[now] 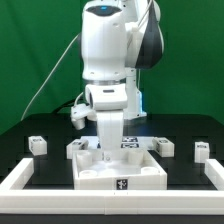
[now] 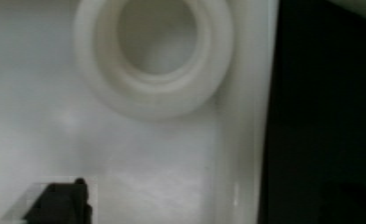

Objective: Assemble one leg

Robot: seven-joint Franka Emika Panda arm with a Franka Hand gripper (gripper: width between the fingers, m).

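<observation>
**Gripper [image 1: 107, 143] low over the tabletop [image 1: 140, 177], near the worktop's front edge.**
You see one leg [image 1: 38, 143] standing loose by the worktop's edge at the exterior view's left. A second leg [image 1: 165, 147] and a third leg [image 1: 202, 150] stand toward the edge at the exterior view's right, all apart from the tabletop. The wrist view shows a close white surface with a round recess [image 2: 162, 55] and one dark fingertip [image 2: 59, 202]. The jaws stand wide open and hold nothing.
</observation>
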